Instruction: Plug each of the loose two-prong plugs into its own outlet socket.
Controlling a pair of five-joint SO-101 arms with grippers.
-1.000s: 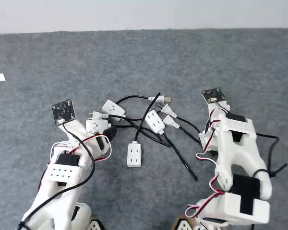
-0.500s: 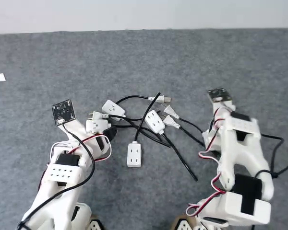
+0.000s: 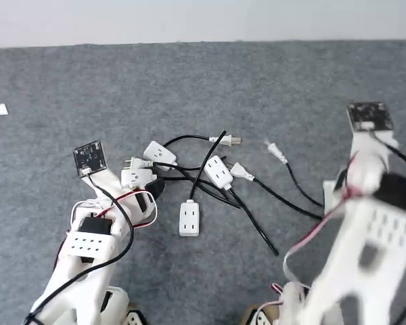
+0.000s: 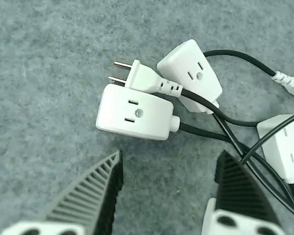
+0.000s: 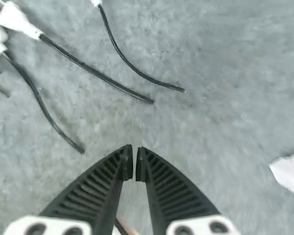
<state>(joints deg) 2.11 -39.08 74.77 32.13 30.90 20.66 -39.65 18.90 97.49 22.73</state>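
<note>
Grey carpet (image 3: 257, 88), four sockets (image 3: 189, 218), four plugs (image 3: 227, 140)

The left end effector (image 4: 170, 157) hangs over the grey table (image 4: 44, 103) with its jaws spread wide and nothing between them. Just beyond the fingertips lies a white outlet block (image 4: 136, 113), sockets facing up. A loose two-prong plug (image 4: 139, 78) rests against it, touching a second outlet block (image 4: 191, 73). Black cords (image 4: 220, 134) run towards a third outlet block (image 4: 283, 147).
</note>
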